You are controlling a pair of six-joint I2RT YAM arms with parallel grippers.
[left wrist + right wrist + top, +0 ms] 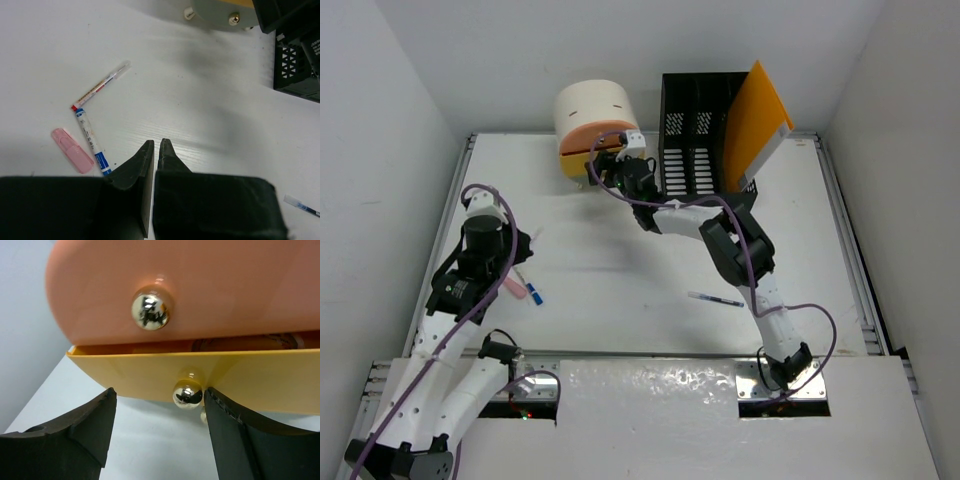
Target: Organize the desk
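1. Desk [620, 300], a large flat white rectangular tabletop with thin metal rails: spread under both arms, with a shiny foil strip [650, 385] along the edge at 6 o'clock.
2. Black perforated plastic file rack [692, 130]: upright at 1 o'clock of the desk, near the back wall.
3. Cream rounded drawer box [592, 105]: at 11 o'clock, just beside the rack. Peach upper drawer [210, 285] on top, yellow lower drawer [140, 375] standing a little out.
4. Orange flat folder [755, 125]: leaning tilted in the rack, on its 3 o'clock side.
5. Right gripper [159, 395]: at the box front, jaws wide apart on both sides of the small shiny round knob [187, 394] of the yellow drawer, holding nothing. Knob just beside one finger, contact unclear.
6. Left gripper [156, 145]: at 9 o'clock above the desk, jaws fully closed, nothing between them.
7. Blue-and-white pen [92, 142] and clear pen with red markings [100, 88]: flat at 8 o'clock, ends meeting in an angle.
8. Dark thin pen [715, 299]: alone at 4 o'clock.
9. Pink flat oblong piece [72, 150]: just beside the blue-and-white pen, not touching.
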